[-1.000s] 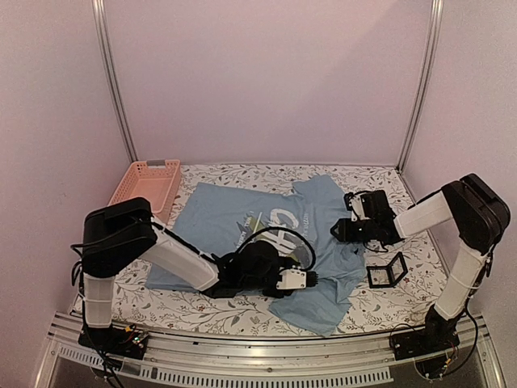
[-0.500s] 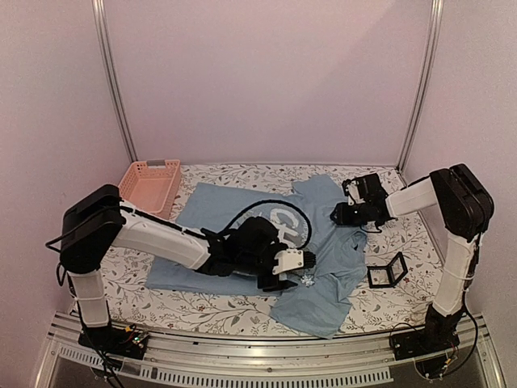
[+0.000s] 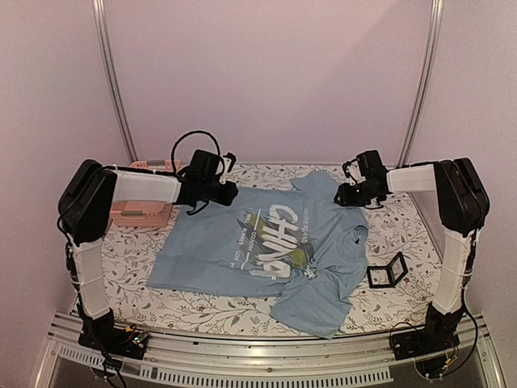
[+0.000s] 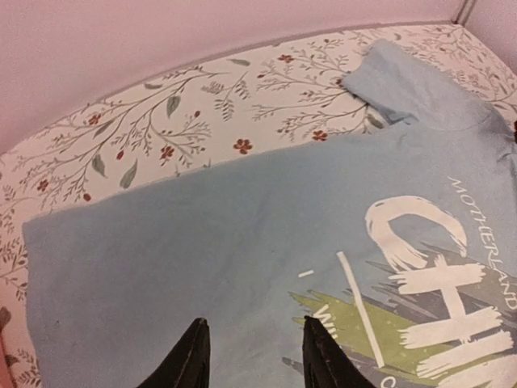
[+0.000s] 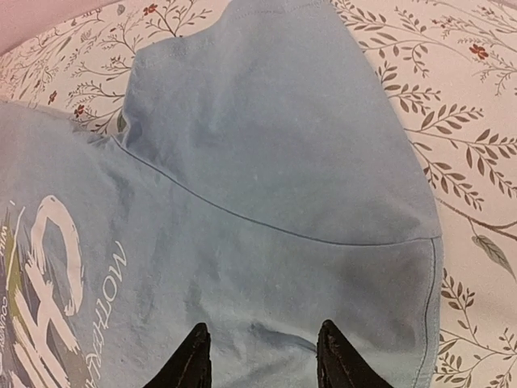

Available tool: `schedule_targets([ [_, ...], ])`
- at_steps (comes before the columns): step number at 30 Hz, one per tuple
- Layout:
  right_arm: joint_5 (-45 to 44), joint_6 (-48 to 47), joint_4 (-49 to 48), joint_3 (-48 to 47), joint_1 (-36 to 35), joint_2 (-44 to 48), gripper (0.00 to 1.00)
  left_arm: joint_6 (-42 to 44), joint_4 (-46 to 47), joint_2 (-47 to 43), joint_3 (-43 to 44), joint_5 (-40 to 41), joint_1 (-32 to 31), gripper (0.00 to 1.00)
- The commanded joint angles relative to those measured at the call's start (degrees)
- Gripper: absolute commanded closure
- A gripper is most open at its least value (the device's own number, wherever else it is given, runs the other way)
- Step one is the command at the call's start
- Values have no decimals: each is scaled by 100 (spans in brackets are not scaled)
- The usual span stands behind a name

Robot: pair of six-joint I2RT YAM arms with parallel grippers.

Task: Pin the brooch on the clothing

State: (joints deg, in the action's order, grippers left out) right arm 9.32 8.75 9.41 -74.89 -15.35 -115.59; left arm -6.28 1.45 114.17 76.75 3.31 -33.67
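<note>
Pale-gold brooch (image 3: 310, 272) lies on T-shirt (image 3: 212, 242) chest print. T-shirt spread on tabletop (image 3: 384, 309). Left end effector (image 4: 252, 356) above far-left part, fingers parted, empty. Right end effector (image 5: 260, 356) above far sleeve, parted, empty.

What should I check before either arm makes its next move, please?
1. Brooch on the T-shirt: ok, it sits by the near end of the print.
2. Brooch actually pinned: cannot tell, too small in the top view.
3. Left gripper empty: ok, open, nothing between its fingers.
4. Right gripper empty: ok, open over the sleeve area.
5. T-shirt spread print-up: ok.
6. Black frame box off the T-shirt: ok, it stands on the table beside the sleeve.
</note>
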Motion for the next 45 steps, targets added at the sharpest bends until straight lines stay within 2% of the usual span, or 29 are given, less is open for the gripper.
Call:
schedule_targets([
  [1, -211, -191, 704, -673, 22, 102, 56, -865, -515, 382, 59, 609, 247, 63],
  [7, -286, -36, 1333, -1636, 18, -819, 71, -1331, -615, 703, -29, 1037, 442, 63],
  [12, -335, 121, 1979, -2438, 14, -1698, 83, -1872, -532, 1064, -96, 641, 852, 64],
  [19, -418, 361, 2687, -3840, 37, -2737, 84, -2051, -541, 1676, 465, 455, 1167, 63],
  [24, -126, 460, 3366, -5749, 148, -3883, 83, -2166, -708, 2113, 1130, 273, 1442, 63],
  [26, 14, 399, 3344, -6146, 158, -4167, 83, -2101, -699, 2190, 1366, 307, 1496, 63],
  [30, 110, 400, 2841, -6217, 249, -4304, 81, -2009, -982, 2414, 1775, 41, 1560, 59],
  [35, 503, 588, 2162, -6401, 476, -4318, 85, -2045, -887, 2324, 1646, -150, 1634, 54],
  [41, 1187, 500, 1783, -6631, 530, -3837, 81, -1753, -242, 1194, 872, -95, 1603, 44],
  [45, 1088, 223, 1878, -5932, 345, -2879, 79, -1588, -320, 304, 312, -110, 1407, 43],
])
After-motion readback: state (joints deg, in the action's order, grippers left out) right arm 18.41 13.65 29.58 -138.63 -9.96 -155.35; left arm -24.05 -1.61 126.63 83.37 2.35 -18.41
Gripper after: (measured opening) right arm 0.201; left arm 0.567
